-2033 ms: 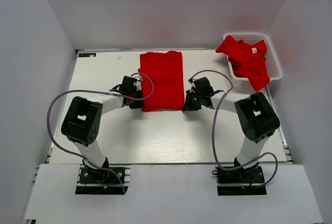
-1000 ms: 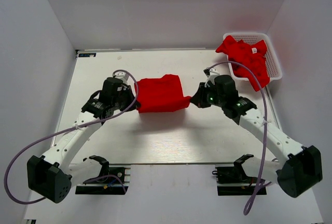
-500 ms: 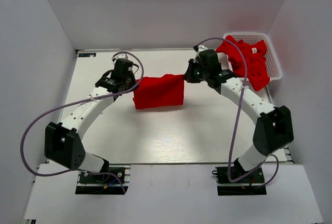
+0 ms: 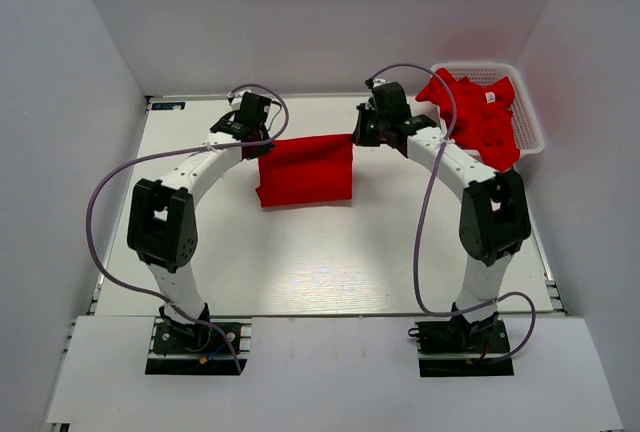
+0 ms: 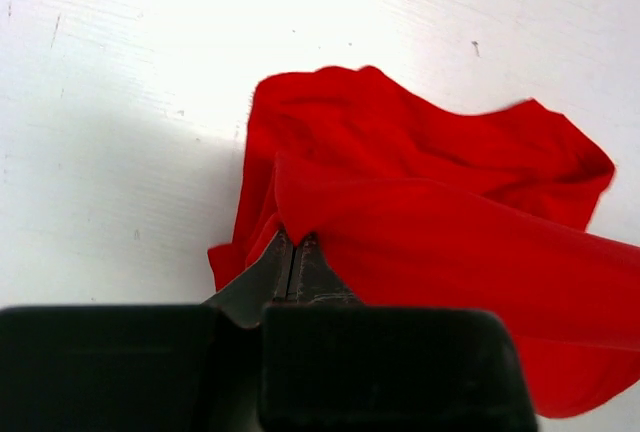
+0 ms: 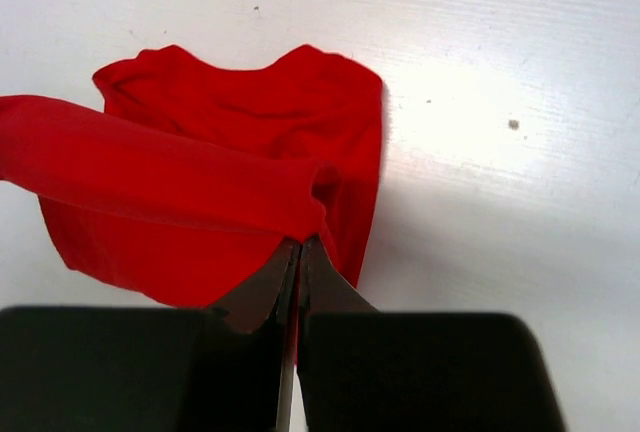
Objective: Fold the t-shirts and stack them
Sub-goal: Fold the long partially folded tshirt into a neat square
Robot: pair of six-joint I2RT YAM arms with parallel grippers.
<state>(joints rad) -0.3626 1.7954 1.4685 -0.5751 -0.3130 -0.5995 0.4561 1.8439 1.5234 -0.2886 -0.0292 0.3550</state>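
Note:
A red t-shirt (image 4: 305, 172) lies partly folded on the white table (image 4: 300, 252), its far edge lifted and stretched between both grippers. My left gripper (image 4: 262, 139) is shut on the left corner of that edge, seen pinched at the fingertips in the left wrist view (image 5: 297, 242) with the shirt (image 5: 440, 222) hanging below. My right gripper (image 4: 355, 136) is shut on the right corner, and in the right wrist view (image 6: 303, 242) the fabric (image 6: 200, 192) drapes to the left over the lower layers. More red t-shirts (image 4: 475, 112) are heaped in the basket.
A white lattice basket (image 4: 532, 127) stands at the back right corner, with red cloth hanging over its near rim. Grey walls close in on the left, back and right. Purple cables loop from both arms above the table.
Both arms have carried the shirt's near edge up and toward the back of the table, folding it over itself. The grippers now sit at the shirt's far edge, further back than before.

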